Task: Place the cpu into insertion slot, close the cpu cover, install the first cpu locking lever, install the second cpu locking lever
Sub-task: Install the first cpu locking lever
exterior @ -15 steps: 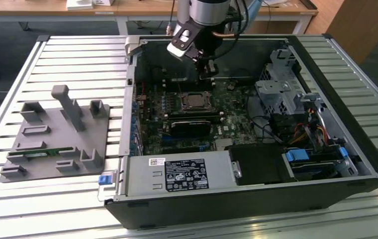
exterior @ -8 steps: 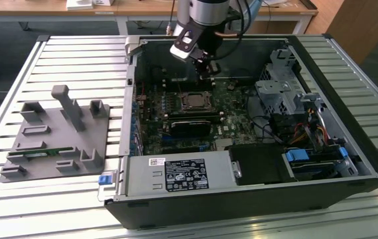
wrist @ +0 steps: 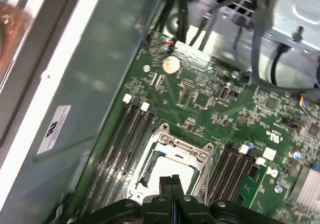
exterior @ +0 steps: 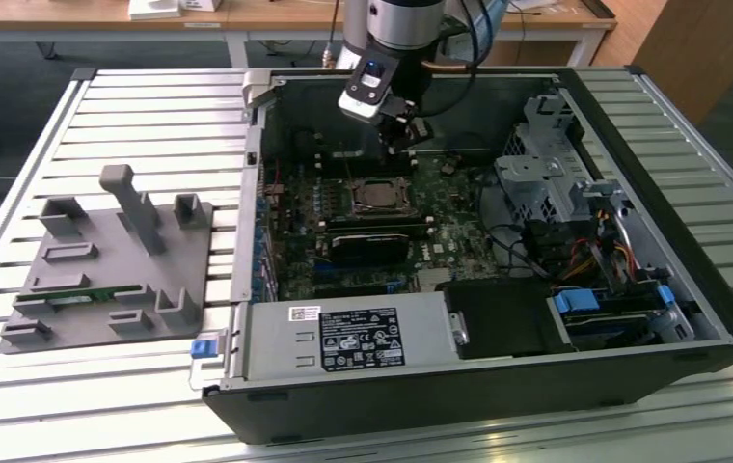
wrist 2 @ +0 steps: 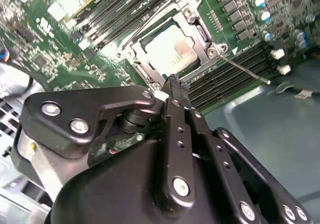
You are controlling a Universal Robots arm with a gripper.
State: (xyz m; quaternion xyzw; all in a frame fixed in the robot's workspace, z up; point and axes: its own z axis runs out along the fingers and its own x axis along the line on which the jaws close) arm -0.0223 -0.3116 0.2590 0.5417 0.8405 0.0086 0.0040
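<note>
The cpu (wrist 2: 169, 52) shows its pale metal face inside the insertion slot (exterior: 377, 197) on the green board. The cpu cover (wrist 2: 196, 25), a silver frame, lies down around it, and the chip shows through its cut-out. The cover (wrist: 182, 148) and the chip (wrist: 165, 165) also appear in the first wrist view. A thin silver locking lever (wrist 2: 245, 70) sticks out from one socket corner over the memory slots. My gripper (exterior: 401, 145) hangs just above the socket's far edge, fingers shut with nothing held. In both wrist views its tips (wrist 2: 176, 82) (wrist: 172, 180) sit over the socket rim.
Black memory slots (wrist: 127, 134) flank the socket. A long black module (exterior: 373, 246) lies in front of it. A silver drive cage (exterior: 540, 183) and cables (exterior: 598, 260) fill the exterior view's right of the case. A grey fixture stand (exterior: 109, 260) sits outside on the slatted table.
</note>
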